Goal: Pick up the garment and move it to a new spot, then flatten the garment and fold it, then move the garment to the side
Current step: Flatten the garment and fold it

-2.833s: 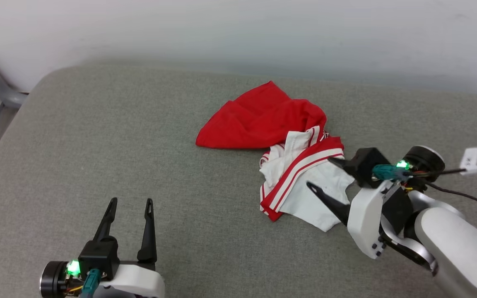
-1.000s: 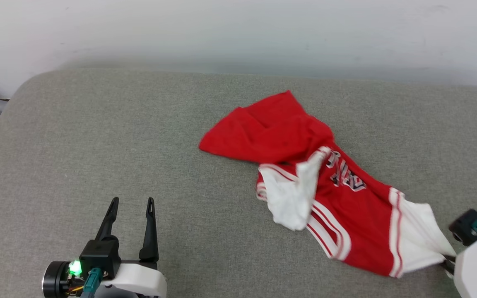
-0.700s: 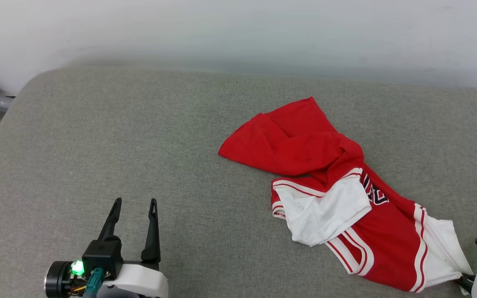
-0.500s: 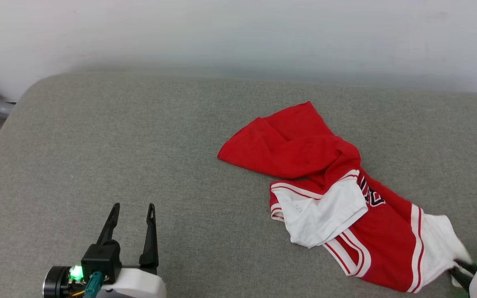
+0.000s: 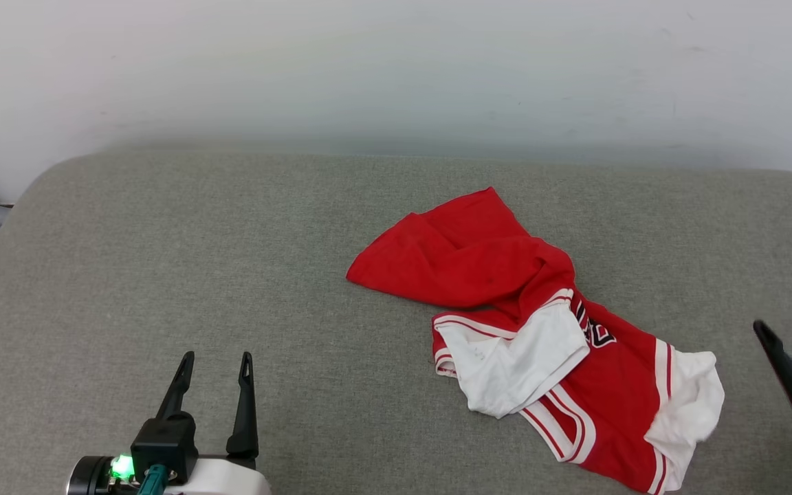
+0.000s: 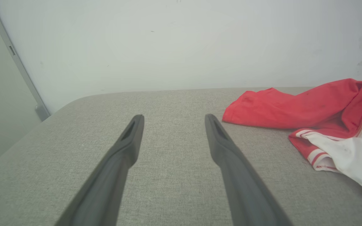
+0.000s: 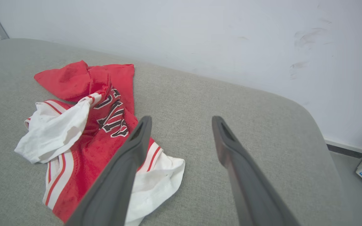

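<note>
Grey fabric cushion (image 5: 162, 261) under a white wall (image 5: 368, 69); garment (image 5: 492, 275) lies crumpled; left end effector (image 5: 216, 357) and right end effector (image 5: 784, 317) spread.

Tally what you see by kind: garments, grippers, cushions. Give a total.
garment: 1
grippers: 2 (left gripper, right gripper)
cushion: 1
Total: 4

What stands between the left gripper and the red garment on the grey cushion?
Nothing visible stands in the way. Between the open left gripper and the garment there is bare grey cushion. The garment lies crumpled to that gripper's right, apart from it.
</note>
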Robot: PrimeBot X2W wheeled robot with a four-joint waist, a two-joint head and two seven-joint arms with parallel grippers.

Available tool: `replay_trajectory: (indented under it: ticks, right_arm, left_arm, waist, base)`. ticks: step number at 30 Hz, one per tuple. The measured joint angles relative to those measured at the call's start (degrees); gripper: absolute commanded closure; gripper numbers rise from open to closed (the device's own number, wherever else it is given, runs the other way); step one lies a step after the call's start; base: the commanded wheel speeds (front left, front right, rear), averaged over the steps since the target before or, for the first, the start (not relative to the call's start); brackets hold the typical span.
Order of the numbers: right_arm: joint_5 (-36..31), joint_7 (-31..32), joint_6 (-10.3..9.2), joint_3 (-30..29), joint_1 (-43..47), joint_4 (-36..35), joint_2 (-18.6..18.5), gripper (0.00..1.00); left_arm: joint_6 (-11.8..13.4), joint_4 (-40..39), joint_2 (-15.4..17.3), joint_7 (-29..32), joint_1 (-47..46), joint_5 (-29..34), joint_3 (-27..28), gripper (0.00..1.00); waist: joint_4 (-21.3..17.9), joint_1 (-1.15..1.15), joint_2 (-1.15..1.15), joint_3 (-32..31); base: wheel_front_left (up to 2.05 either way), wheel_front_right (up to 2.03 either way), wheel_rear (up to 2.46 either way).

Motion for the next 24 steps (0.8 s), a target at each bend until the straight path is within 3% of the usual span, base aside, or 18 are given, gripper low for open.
replay_trajectory:
  ticks: [6,13,17,24]
  right_arm:
    - [-11.1,-1.1,0.00,-8.3,2.5,-11.5,12.4,0.00]
    - [-20.2,-8.2,0.00,-10.3,4.0,-13.9,25.8,0.00]
    - [-22.1,-11.4,0.00,-10.3,5.4,-11.3,30.3,0.00]
    - [-23.7,-15.1,0.00,-9.9,5.8,-6.8,31.9,0.00]
  left_arm:
    - [-0.2,-0.2,0.1,0.0,0.0,0.4,-0.1,0.00]
    - [-0.4,-0.4,0.1,0.0,-1.0,0.5,-0.8,0.00]
    - [-1.0,-0.5,0.1,0.0,-2.0,0.5,-2.1,0.00]
    - [-5.2,-0.2,0.8,0.0,-8.5,1.1,-6.8,0.00]
  waist:
    - [-0.2,0.00,0.00,0.0]
    - [-0.1,0.00,0.00,0.3]
    - [0.0,0.00,0.00,0.5]
    - [-0.6,0.00,0.00,1.5]
  base:
    - [0.00,0.00,0.00]
    - [0.00,0.00,0.00]
    - [0.00,0.00,0.00]
    - [0.00,0.00,0.00]
